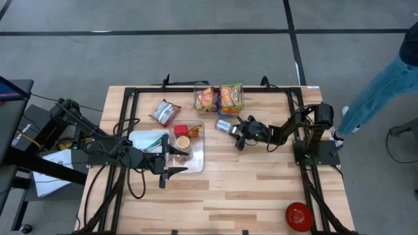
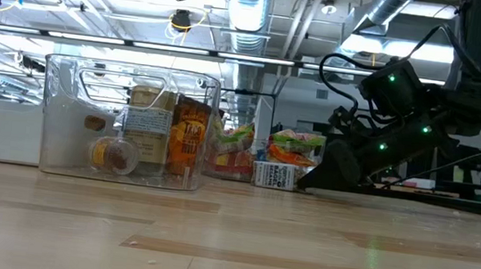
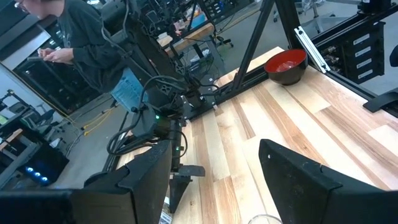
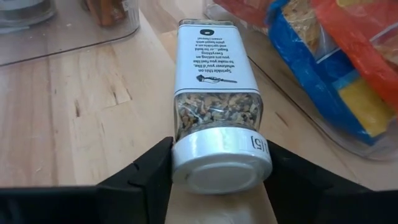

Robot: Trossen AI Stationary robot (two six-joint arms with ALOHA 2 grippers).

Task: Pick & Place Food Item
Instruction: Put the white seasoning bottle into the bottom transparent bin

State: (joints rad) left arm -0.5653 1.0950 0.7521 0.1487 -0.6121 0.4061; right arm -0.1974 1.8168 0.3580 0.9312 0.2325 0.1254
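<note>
Seasoning jar (image 4: 215, 106) between right gripper (image 4: 217, 171) jaws

A robotics lab or workshop is indicated: exposed ducts (image 2: 249, 10) and pipes are seen overhead, cabled equipment racks (image 3: 37, 149) are ranged beyond the wooden table (image 1: 248, 189), and bare concrete floor (image 1: 163, 52) is laid around it.

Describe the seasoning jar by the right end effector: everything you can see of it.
The seasoning jar is a clear, square-sided shaker with a white cap and a white printed label, filled with a mixed brown and pale seasoning. It lies on its side on the wooden table, between the clear bin and the snack bags. The right end effector brackets its cap end, one dark finger on each side, at or near the cap.
</note>
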